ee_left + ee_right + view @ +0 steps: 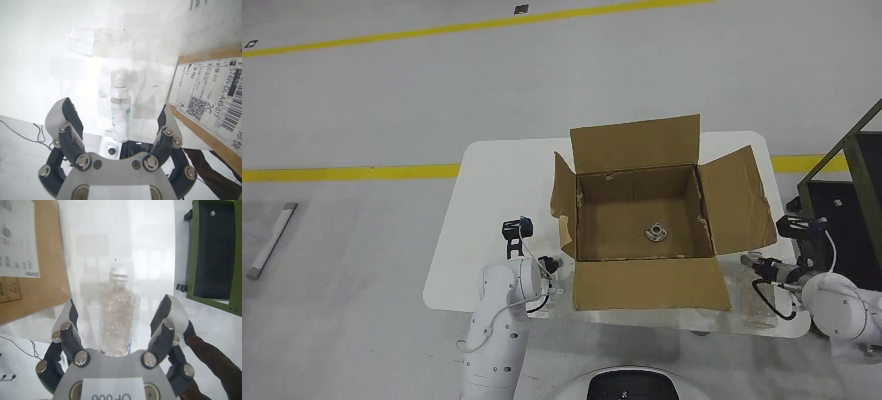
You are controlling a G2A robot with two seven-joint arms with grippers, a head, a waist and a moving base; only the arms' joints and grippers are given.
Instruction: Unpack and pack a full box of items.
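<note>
An open cardboard box (642, 225) stands on the white table (492, 200), with a small metal part (656, 233) on its floor. My left gripper (115, 103) is open at the table's near edge, left of the box (208, 91). A clear pump bottle (120, 117) stands between its fingers, touching neither pad. My right gripper (120, 300) is open to the right of the box (28, 275), near the front right corner. A clear plastic water bottle (118, 317) with a white cap sits between its pads, untouched.
The box flaps (737, 200) spread outward over the table. A green metal frame (852, 170) stands just past the table's right edge. A patch of clear tape (85, 43) lies on the table beyond the pump bottle. The far left of the table is bare.
</note>
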